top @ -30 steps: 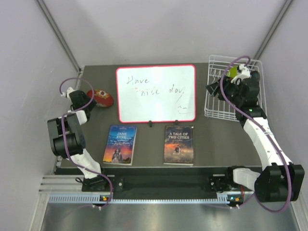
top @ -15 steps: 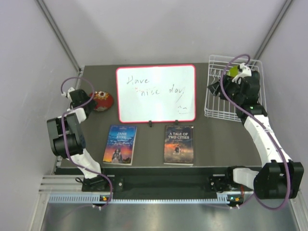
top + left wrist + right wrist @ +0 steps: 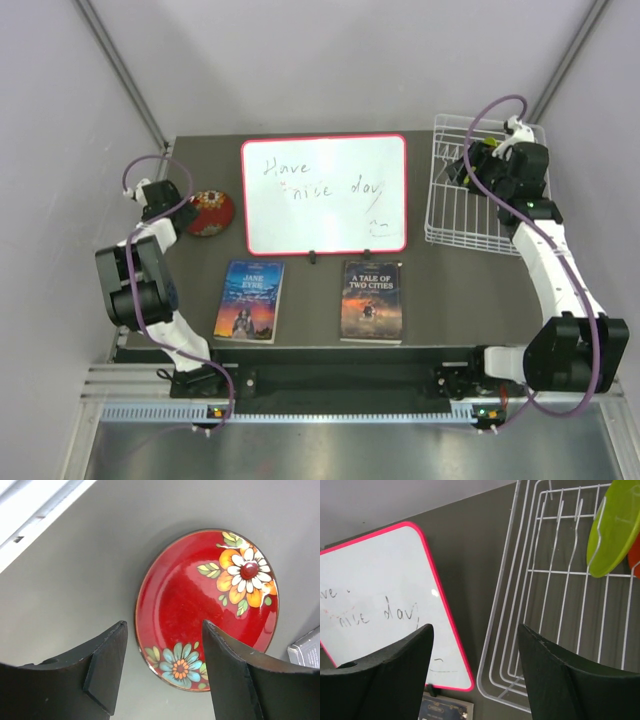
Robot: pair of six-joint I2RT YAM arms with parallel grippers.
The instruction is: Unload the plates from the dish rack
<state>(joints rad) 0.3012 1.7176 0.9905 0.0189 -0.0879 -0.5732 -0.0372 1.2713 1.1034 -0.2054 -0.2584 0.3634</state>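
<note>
red plate [image 3: 200, 615] | flat near table [image 3: 75, 580] left edge | left claw [image 3: 164, 627] spread above

The left arm [image 3: 135, 285] at the frame's left and the right arm [image 3: 545, 270] at its right have white link shells and bulky black joint housings. A thin purple cable [image 3: 148, 158] loops along each. Wrist views show matte black, wedge-shaped fingers [image 3: 107, 665].

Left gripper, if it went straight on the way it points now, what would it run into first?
Most likely the red floral plate, lying on the table dead ahead, framed by the open jaws of the left gripper. How far off is unclear.
</note>
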